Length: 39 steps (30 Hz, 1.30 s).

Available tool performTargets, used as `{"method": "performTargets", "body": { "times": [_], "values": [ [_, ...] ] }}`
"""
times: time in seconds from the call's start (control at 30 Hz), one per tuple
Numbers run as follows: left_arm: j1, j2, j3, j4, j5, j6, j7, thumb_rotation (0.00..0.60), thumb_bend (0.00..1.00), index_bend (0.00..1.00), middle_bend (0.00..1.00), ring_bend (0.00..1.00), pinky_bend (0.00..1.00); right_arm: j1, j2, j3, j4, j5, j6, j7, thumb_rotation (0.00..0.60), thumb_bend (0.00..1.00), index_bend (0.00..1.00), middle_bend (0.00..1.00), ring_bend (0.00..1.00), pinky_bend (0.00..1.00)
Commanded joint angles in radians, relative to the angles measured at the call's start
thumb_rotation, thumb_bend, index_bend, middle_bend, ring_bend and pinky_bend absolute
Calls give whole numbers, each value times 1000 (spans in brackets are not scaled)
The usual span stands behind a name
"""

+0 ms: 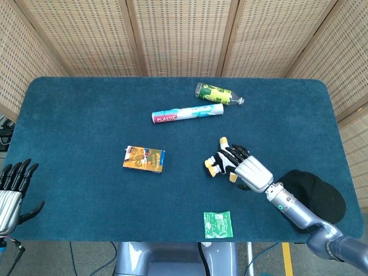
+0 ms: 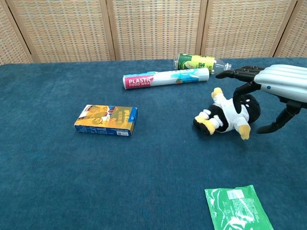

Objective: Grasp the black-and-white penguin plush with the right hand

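The black-and-white penguin plush (image 1: 220, 161) lies on its back on the blue table, right of centre, yellow feet pointing left (image 2: 221, 115). My right hand (image 1: 248, 169) reaches in from the right and hangs over the plush's head end. In the chest view the right hand (image 2: 271, 85) has its fingers (image 2: 242, 93) curved over the white body, beside the black head, while the thumb (image 2: 276, 123) stands apart to the right of the plush. The plush is still flat on the cloth. My left hand (image 1: 11, 185) is held open in the air by the table's front left edge.
A plastic-wrap roll (image 1: 187, 112) and a green bottle (image 1: 215, 94) lie behind the plush. An orange snack box (image 1: 144, 158) sits left of centre. A green packet (image 1: 218, 224) lies near the front edge. A black cap (image 1: 316, 195) lies under my right forearm.
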Motion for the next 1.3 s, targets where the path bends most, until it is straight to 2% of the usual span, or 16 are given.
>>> {"method": "performTargets", "body": {
  "times": [0.03,0.4,0.77,1.3],
  "values": [
    [0,0,1,1,1,-2,2,600,291,0,0,0,0,6,-14,-5,12,18,-18,-6,600,317,479,60,0,0],
    [-3,0,-1,3,-4,-7,-6,600,291,0,0,0,0,20,-51,-21,63,47,-50,-19,600,367,474,54,0,0],
    [-3,3,-2,5,-11,-9,-19,600,291,0,0,0,0,32,-68,-40,109,66,-77,-25,600,368,450,30,0,0],
    [-5,3,-2,2,-14,-14,-17,600,291,0,0,0,0,35,-87,-52,134,83,-66,-6,600,368,480,39,0,0]
  ]
}}
